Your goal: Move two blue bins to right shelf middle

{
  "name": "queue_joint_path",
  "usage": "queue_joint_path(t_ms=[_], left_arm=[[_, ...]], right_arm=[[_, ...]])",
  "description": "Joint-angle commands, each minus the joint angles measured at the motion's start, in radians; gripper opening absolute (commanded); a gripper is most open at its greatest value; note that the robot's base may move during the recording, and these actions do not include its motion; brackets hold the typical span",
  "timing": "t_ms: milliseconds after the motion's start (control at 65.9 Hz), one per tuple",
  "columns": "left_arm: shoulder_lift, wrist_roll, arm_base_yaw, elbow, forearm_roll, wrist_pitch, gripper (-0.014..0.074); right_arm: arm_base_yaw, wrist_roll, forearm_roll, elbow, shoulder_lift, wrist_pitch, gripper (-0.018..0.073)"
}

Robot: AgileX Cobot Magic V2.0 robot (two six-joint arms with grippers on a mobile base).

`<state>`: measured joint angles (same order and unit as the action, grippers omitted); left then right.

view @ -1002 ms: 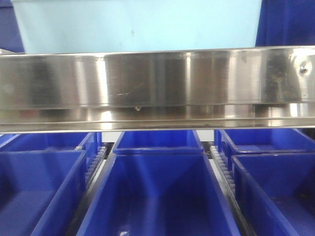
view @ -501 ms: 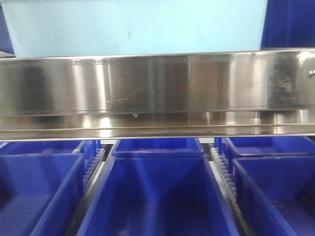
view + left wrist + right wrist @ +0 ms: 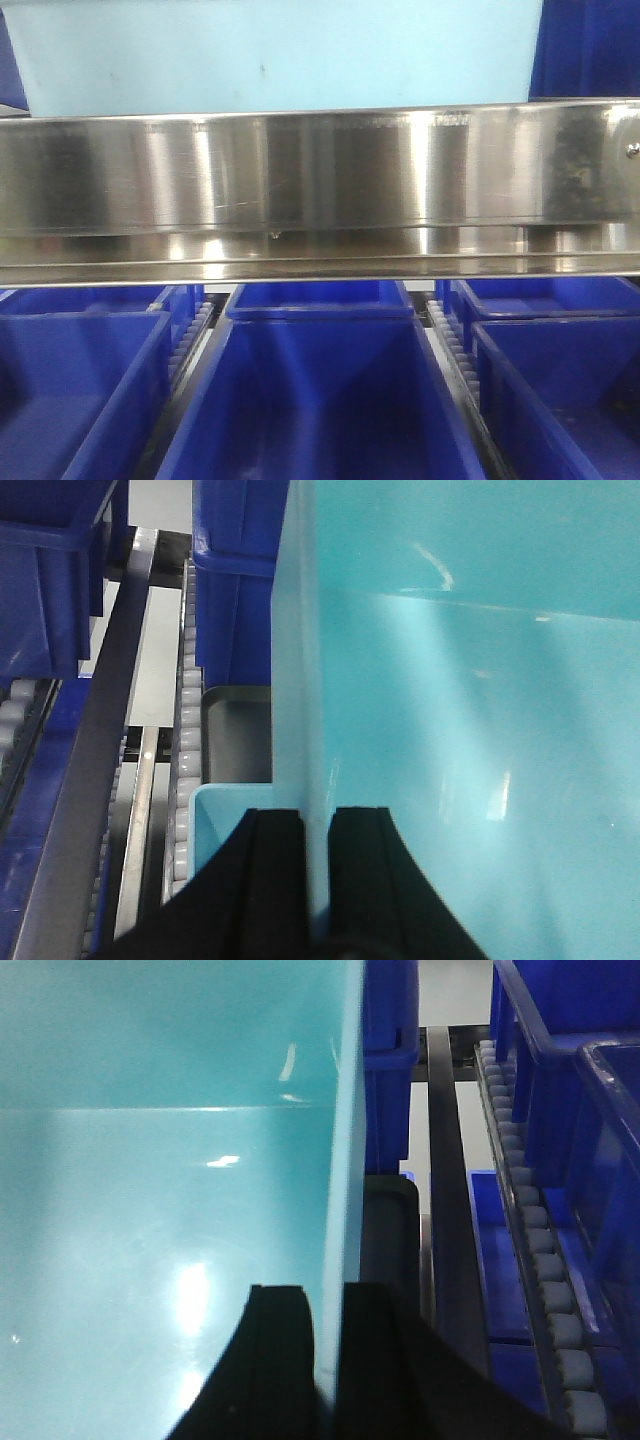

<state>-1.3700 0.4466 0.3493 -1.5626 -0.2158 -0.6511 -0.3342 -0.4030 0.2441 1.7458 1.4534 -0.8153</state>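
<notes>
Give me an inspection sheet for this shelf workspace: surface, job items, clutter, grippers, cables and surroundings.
Surface: steel shelf rail spans the front view; roller tracks run beside the bins.
Job's things: light blue bin above the rail, gripped at two opposite walls; whether it rests on the shelf cannot be told.
Clutter: nothing seen.
Grippers: left gripper and right gripper each shut on a wall of the light blue bin.
Cables: nothing seen.
Surroundings: dark blue bins in rows on the level below; what shows of them looks empty.
</notes>
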Motion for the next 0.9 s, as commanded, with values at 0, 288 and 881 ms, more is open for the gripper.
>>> queue_joint_path(t_ms=[0, 288, 881], left_arm=[[0.016, 0.007, -0.002, -0.008, -0.001, 0.051, -0.0111], [0.016, 0.007, -0.002, -0.008, -0.001, 0.051, -0.0111], [0.016, -0.03, -0.002, -0.008, -0.211, 0.039, -0.0111]], right_arm=[[0.001, 0.009, 0.017, 0.01, -0.01, 0.039, -0.0162], [0.001, 0.009, 0.017, 0.01, -0.01, 0.039, -0.0162], [-0.012, 0.162, 0.009, 0.01, -0.008, 0.028, -0.0162]])
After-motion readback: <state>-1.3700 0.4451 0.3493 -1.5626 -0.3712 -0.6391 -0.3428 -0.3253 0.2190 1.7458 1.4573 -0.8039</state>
